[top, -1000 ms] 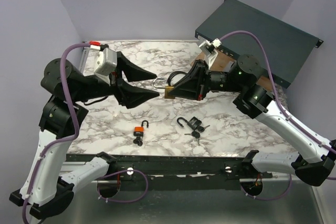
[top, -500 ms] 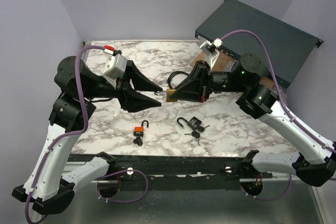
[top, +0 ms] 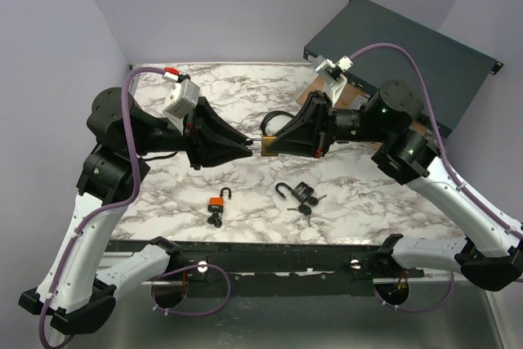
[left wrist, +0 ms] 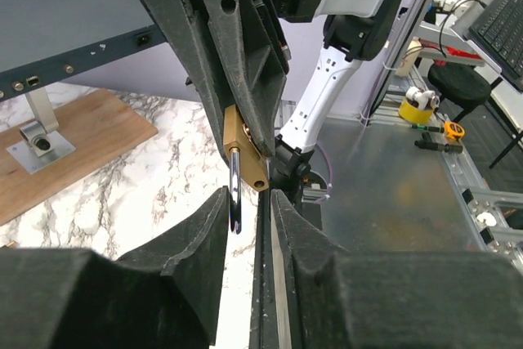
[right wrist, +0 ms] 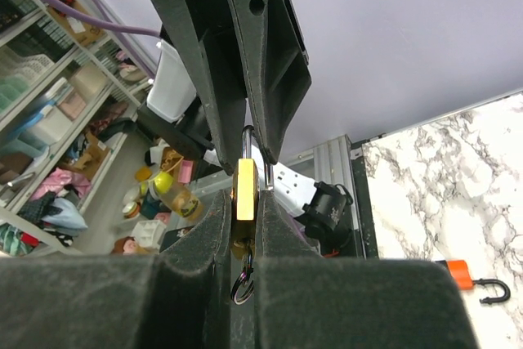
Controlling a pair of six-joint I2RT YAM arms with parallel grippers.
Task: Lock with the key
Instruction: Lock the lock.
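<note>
Top external view: the right pincer is clenched on the brass padlock, held in the air above the marble tabletop. The left pincer meets it tip to tip, closed narrowly about the steel shackle. An orange padlock and a black padlock lie on the tabletop, nearer the bases.

Lab (cluttered shelves, aluminium framing).

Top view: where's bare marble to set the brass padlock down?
Free: table back centre, between rear wall and left arm; front-right, between black padlock and right arm. Crowded: front centre, orange padlock beside black padlock and keys.
</note>
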